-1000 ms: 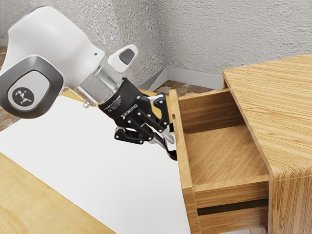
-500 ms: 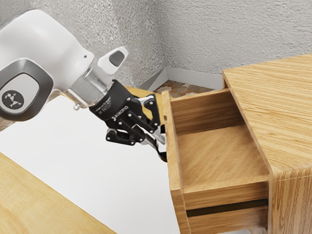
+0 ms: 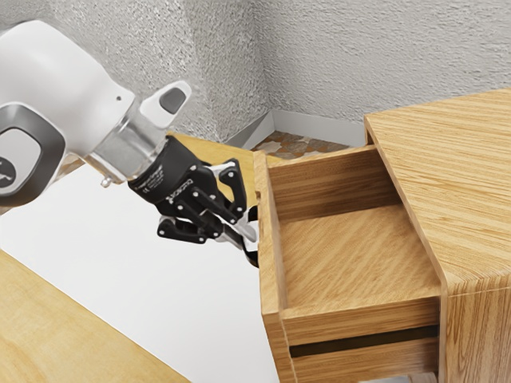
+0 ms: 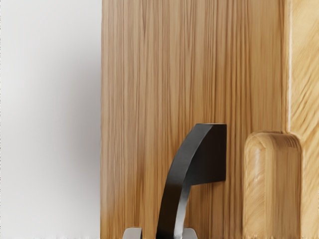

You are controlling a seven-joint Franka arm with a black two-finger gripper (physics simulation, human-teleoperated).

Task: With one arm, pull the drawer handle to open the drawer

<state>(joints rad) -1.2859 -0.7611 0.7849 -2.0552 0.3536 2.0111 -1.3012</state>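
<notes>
Pulling well means a straight line: the gripper (image 3: 242, 230), jaws closed narrowly on the dark handle (image 3: 252, 257), should draw along the travel of the drawer (image 3: 351, 255), which stands well out of the cabinet (image 3: 455, 159), without twisting.

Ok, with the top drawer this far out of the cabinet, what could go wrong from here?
1. The light oak drawer stands well out of the oak cabinet; pulling much further might drag it off its support.
2. The black two-finger gripper holds a slim, curved dark metal handle; the fingers could slide along that curve and lose it.
</notes>
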